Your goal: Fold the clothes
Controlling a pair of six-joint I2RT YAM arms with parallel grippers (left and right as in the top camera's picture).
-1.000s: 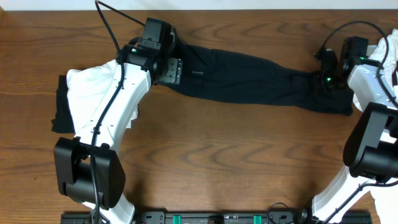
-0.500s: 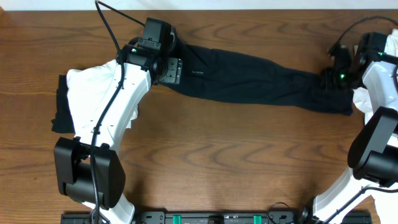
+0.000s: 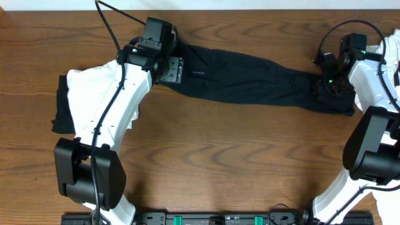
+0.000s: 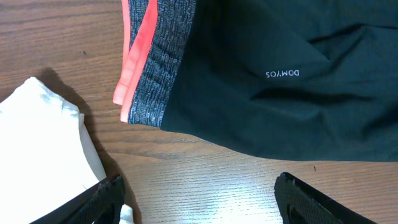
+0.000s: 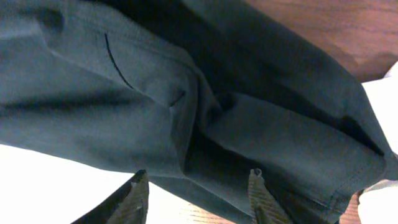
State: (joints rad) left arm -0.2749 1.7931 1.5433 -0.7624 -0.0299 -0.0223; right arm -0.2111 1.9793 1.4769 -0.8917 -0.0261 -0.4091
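The long black trousers (image 3: 250,78) lie stretched across the far half of the table, waistband to the left and leg ends to the right. Their grey-and-red waistband (image 4: 155,68) shows at the upper left of the left wrist view. My left gripper (image 3: 170,70) hovers just in front of that waistband, open (image 4: 199,183), with only bare wood between its fingers. My right gripper (image 3: 326,81) is over the leg ends. In the right wrist view it stands open (image 5: 198,176) just above the dark fabric (image 5: 186,106), gripping nothing.
A white garment (image 3: 84,84) and another black one (image 3: 61,112) lie under the left arm at the table's left side, and the white one shows in the left wrist view (image 4: 37,143). More white cloth (image 3: 390,53) lies at the right edge.
My right gripper has opened; it shifted a little right over the leg ends, then came back left. The trousers and the left arm have not moved.
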